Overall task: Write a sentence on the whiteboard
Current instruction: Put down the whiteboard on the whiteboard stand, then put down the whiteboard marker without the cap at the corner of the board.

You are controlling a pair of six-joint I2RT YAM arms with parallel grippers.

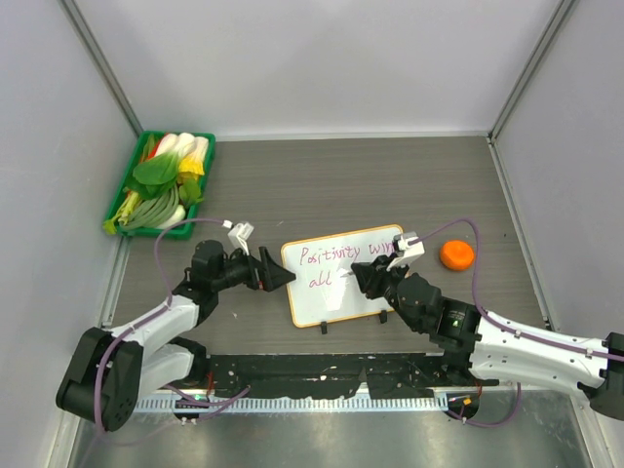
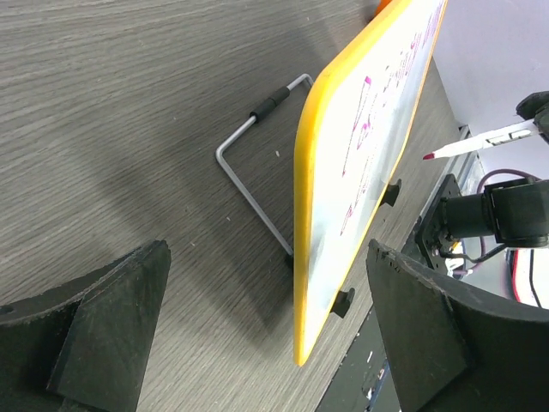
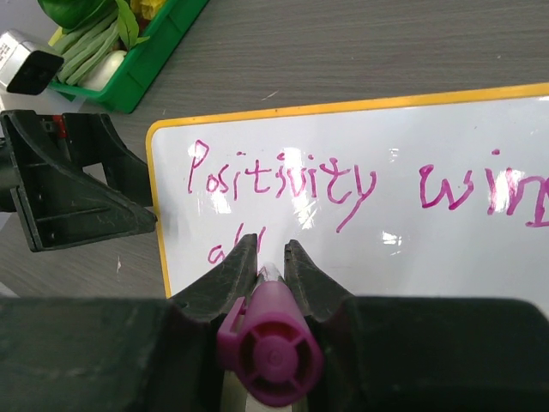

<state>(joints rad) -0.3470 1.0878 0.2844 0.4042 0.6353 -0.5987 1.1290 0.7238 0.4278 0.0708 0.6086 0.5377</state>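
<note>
two lines of purple writing already sit on the board [image 1: 341,297], which stands propped at a tilt near the middle of the table [image 1: 390,185], on its clip feet with a wire stand [image 2: 257,154] behind. the sentence [image 3: 283,184] reads "positivity win…" on top and "all" below — in the right wrist view the end of the top line runs off the edge, and from above the right gripper [image 1: 363,273] covers that end, so i cannot tell whether the final letter is there. "all" is partly hidden too, behind the fingers.

the right gripper's jaws are clamped on the pen [image 3: 270,343], cap end toward the camera, tip pointed at the lower line. in the left wrist view the tip looks just clear of the face, not pressing on it. the left gripper [image 1: 285,276] stands with jaws spread wide, one on each side of the board's left edge, and neither appears to touch it, so the board rests on its own feet.

my judgement: the writing is done or all but done — at most a last stroke or a stop mark is left, then drawing the pen away. a tray [image 1: 180,136] of greens [image 1: 161,175] and an orange thing [image 1: 456,254] lie well apart and play no part.
</note>
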